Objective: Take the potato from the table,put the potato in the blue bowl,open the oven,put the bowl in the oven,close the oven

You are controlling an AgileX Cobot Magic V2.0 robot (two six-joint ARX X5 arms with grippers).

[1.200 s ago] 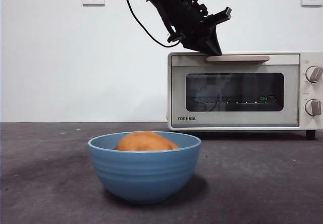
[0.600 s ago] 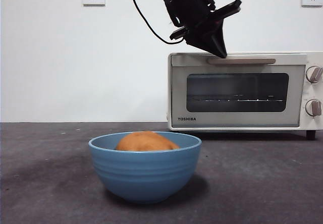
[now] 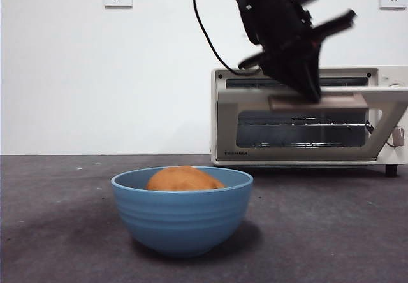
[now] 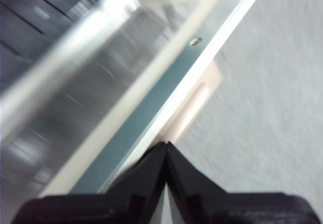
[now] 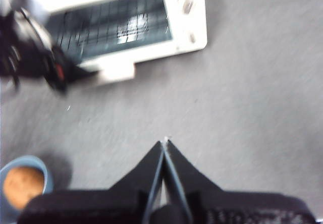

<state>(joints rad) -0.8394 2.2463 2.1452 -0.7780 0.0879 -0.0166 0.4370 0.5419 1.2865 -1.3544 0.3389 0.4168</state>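
You see the desk [image 3: 64,232] with the oven [image 3: 306,114] at the back, its door partly down. Your left end effector [image 3: 310,92] is clenched, its tips on the door's handle [image 3: 319,102]. The blue bowl [image 3: 182,210] sits in front with the potato [image 3: 183,179] inside. Your right end effector [image 5: 164,144] is clenched, high over the desk.

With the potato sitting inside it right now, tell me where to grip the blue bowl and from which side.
Grip the blue bowl by its rim, coming down from above with one jaw inside and one outside. The mouth is open and upright, and the potato leaves a gap along the wall; the rounded, tapering outside probably suits a side pinch poorly.
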